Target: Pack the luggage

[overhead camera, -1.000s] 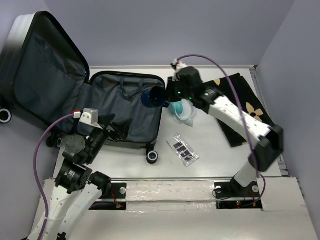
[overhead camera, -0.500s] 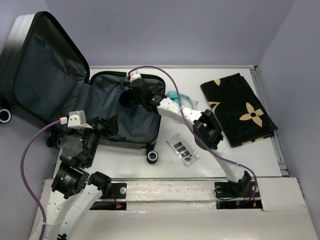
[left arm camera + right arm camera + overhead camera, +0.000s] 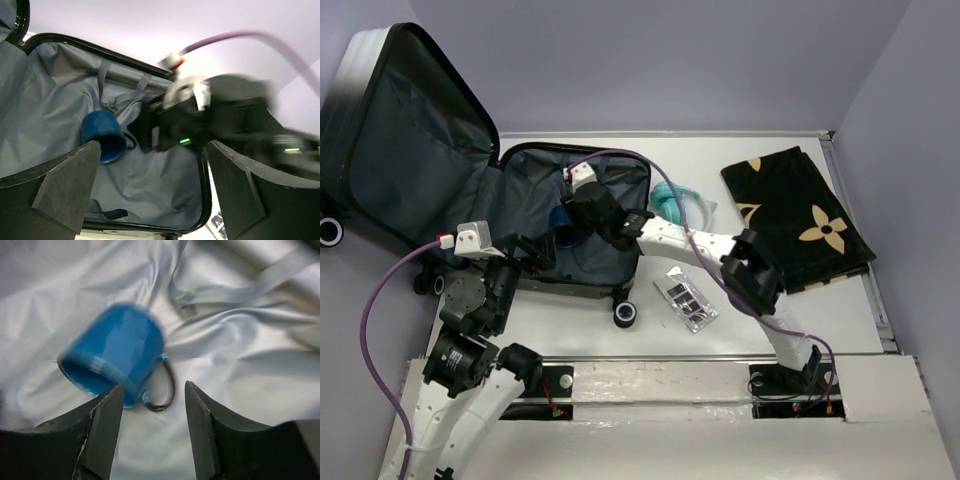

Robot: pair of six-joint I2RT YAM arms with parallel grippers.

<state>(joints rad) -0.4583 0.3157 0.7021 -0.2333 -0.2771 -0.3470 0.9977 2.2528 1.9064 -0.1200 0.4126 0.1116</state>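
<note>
Right wrist view gave the clearest answer. The right fingers point(image 3: 102, 435) stood about half open with nothing clamped between them. A glossy blue mug point(image 3: 117, 352) lay on its side on the grey lining, at about 10 o'clock from the gap. Its long axis ran from 8 o'clock, where the mouth pointed, to 2 o'clock. The thin handle sat at 5 o'clock of the mug, just before the finger tips. The mug was blurred, so I cannot tell if one tip touched its rim.

From above, the small hard-shell wheeled suitcase with dark grey lining point(image 3: 525, 190) lay open at 10 o'clock of the counter, with its lid leaning up at the far left. The mug point(image 3: 563, 222) was in the flat lower shell, and the right arm reached across over it. The right wrist hid its own fingers in this view.

The left fingers point(image 3: 535, 250) hung at the near rim of the shell, at 7 o'clock of the mug, fully spread and empty. Their camera showed both wide fingers point(image 3: 65, 185), the mug point(image 3: 104, 141) and the blurred right wrist beside it.

Only the top view showed all the things on the counter at 3 o'clock of the suitcase:
- a teal see-through item point(image 3: 675, 195) just beside the rim
- a clear flat packet with black pieces point(image 3: 686, 298)
- a folded black cloth with tan flower motifs point(image 3: 800, 215)

I judge that the right arm was nearer to all three.
</note>
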